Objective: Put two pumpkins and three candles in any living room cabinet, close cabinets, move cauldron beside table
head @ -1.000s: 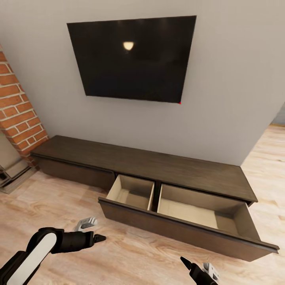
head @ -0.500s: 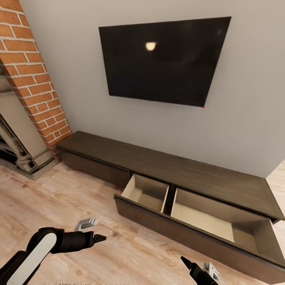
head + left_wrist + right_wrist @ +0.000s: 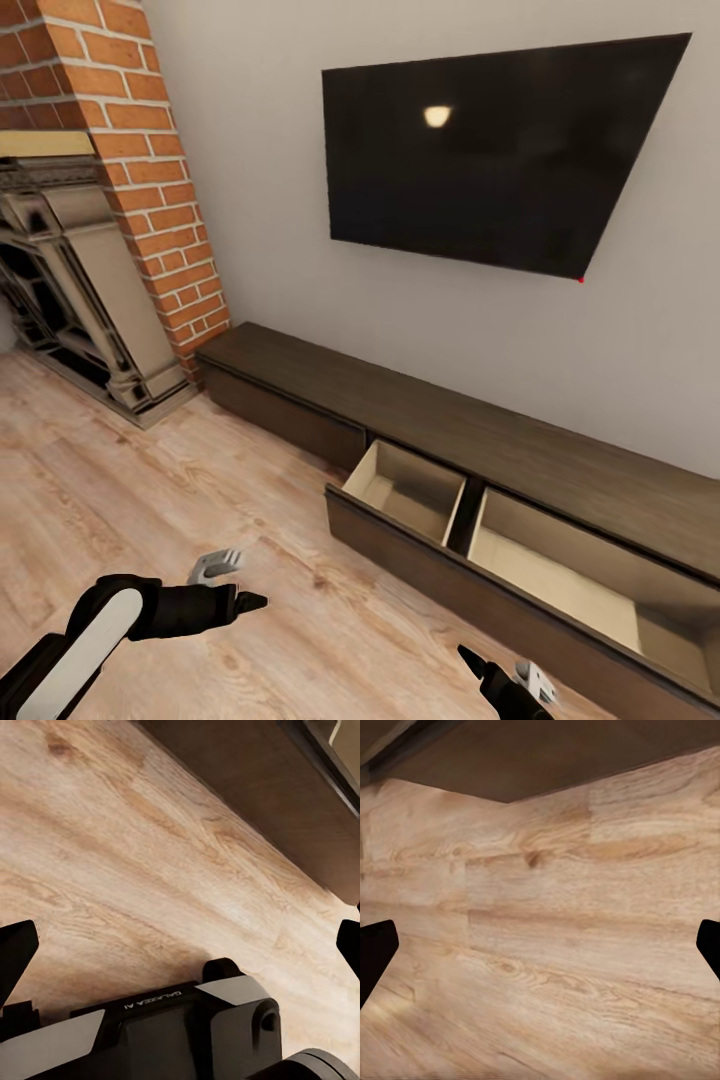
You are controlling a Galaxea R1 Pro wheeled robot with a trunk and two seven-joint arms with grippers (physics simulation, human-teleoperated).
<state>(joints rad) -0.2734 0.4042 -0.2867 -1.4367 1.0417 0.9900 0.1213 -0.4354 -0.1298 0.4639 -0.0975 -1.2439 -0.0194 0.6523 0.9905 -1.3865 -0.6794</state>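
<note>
The cabinet [image 3: 450, 425] is a long low dark brown unit against the wall under a TV. Its wide drawer [image 3: 400, 492] stands pulled out, and the parts of its two pale beige compartments that show are bare. My left gripper [image 3: 235, 585] hangs open over the wood floor, left of the drawer front [image 3: 292, 802], with nothing between its fingers [image 3: 16, 949]. My right gripper [image 3: 500, 672] is open too, low in front of the drawer front [image 3: 547, 757], and holds nothing. The pumpkins, candles, cauldron and table are out of view.
A black TV [image 3: 490, 150] hangs on the grey wall above the unit. A red brick column [image 3: 150, 150] and a carved stone fireplace [image 3: 70, 290] stand at the left. Pale wood floor [image 3: 130, 500] spreads between the fireplace and my arms.
The camera has swung left: the cabinet and TV have slid right in the picture and the fireplace has come into view. Both arms keep their pose.
</note>
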